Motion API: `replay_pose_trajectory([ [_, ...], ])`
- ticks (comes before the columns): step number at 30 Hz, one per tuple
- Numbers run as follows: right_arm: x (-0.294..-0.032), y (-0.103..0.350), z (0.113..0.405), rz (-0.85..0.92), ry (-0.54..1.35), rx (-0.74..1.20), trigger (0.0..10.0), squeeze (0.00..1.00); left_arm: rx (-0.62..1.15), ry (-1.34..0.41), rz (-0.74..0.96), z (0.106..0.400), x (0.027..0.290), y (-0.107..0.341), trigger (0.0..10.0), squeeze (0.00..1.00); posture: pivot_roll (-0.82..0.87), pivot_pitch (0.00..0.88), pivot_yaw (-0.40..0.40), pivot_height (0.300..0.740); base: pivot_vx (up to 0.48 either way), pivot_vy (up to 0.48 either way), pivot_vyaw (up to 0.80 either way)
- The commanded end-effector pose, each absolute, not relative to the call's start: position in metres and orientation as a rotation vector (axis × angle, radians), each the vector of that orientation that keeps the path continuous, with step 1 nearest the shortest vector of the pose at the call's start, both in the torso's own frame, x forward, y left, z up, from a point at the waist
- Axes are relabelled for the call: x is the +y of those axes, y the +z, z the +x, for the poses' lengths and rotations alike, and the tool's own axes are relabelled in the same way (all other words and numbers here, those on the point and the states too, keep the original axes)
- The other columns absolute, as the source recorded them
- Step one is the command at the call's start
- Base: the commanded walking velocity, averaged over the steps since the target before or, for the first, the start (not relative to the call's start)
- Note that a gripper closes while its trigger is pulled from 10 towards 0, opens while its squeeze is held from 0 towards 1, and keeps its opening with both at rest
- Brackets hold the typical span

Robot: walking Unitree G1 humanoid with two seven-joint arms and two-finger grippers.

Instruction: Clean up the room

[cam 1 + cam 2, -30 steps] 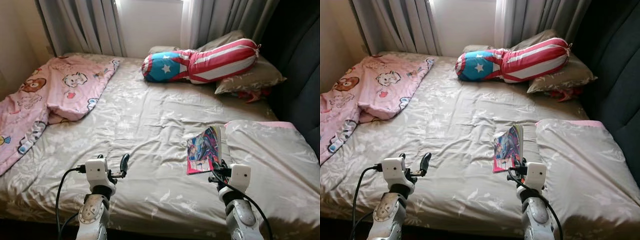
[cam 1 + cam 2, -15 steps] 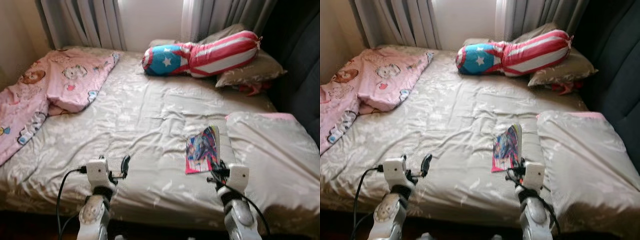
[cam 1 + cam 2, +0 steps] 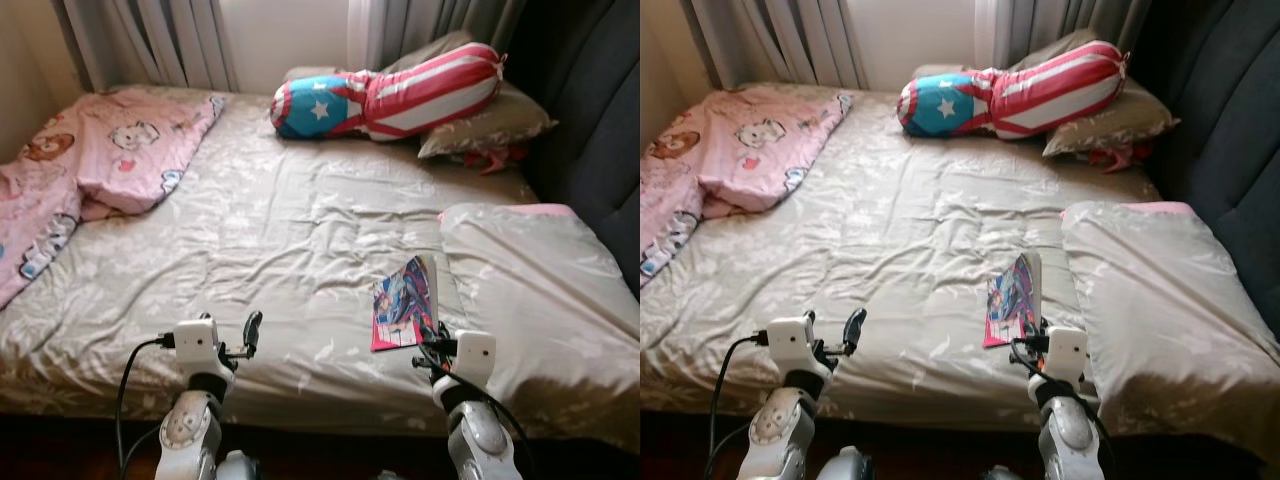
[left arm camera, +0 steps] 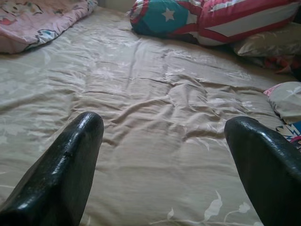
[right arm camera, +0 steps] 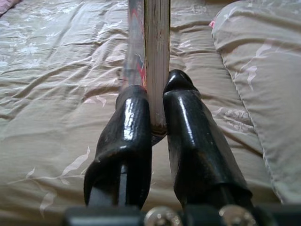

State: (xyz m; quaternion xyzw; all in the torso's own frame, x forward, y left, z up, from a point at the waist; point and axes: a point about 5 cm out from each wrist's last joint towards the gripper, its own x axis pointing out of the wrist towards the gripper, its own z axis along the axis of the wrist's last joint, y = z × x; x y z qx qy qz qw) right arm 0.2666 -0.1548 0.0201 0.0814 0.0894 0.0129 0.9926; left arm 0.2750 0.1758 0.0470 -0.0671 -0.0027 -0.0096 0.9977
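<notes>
Right end effector [image 5: 157,127] pinched on the lower edge of a thin comic book [image 3: 405,305], one black finger [image 5: 124,136] on each face, so that the page block stands edge-on between them in the right wrist view. Gripped at the very margin, probably because that edge was the nearest one to reach from the foot of the bed; hence a book that fans slightly open and rises off the bedsheet [image 3: 290,240] at a tilt, colourful cover turned toward the middle of the bed, free end just beside the loose beige pillow [image 3: 530,270]. Left end effector [image 4: 162,160] spread wide and empty, held low over the near part of the sheet (seemingly kept ready, with nothing between its fingers). Farther out: a pink cartoon-print blanket [image 3: 110,150] bunched at the bed's left side, a red, white and blue star bolster [image 3: 390,95] lying across a second pillow [image 3: 490,125] near the curtains [image 3: 160,40], a dark padded headboard [image 3: 590,120] along the right. Judged from the task: book likely being lifted clear of the bed for putting away, with a grip so near the edge at risk of letting it droop or slip.
</notes>
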Motion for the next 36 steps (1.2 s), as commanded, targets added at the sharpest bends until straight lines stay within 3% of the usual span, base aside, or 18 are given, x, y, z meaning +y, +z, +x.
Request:
replay_pose_trajectory([
  [1, -0.1565, 0.0336, 0.2736, 0.162, 0.024, 0.109, 10.0, 0.0, 0.012, -0.025, -0.138, 0.2759, 0.1753, 0.0449, 10.0, 0.0, -0.09, 0.068, -0.074, 0.662, 0.0, 0.0, 0.0],
  [22, -0.1556, 0.0331, 0.2722, 0.16, 0.027, 0.113, 10.0, 0.0, 0.03, -0.045, -0.145, 0.2722, 0.1757, 0.0403, 10.0, 0.0, -0.09, 0.076, -0.073, 0.662, 0.0, 0.0, 0.0],
  [36, -0.1533, 0.0328, 0.2723, 0.152, 0.04, 0.115, 10.0, 0.0, 0.037, -0.062, -0.139, 0.2707, 0.1727, 0.0385, 10.0, 0.0, -0.09, 0.08, -0.073, 0.662, 0.267, 0.0, 0.0],
])
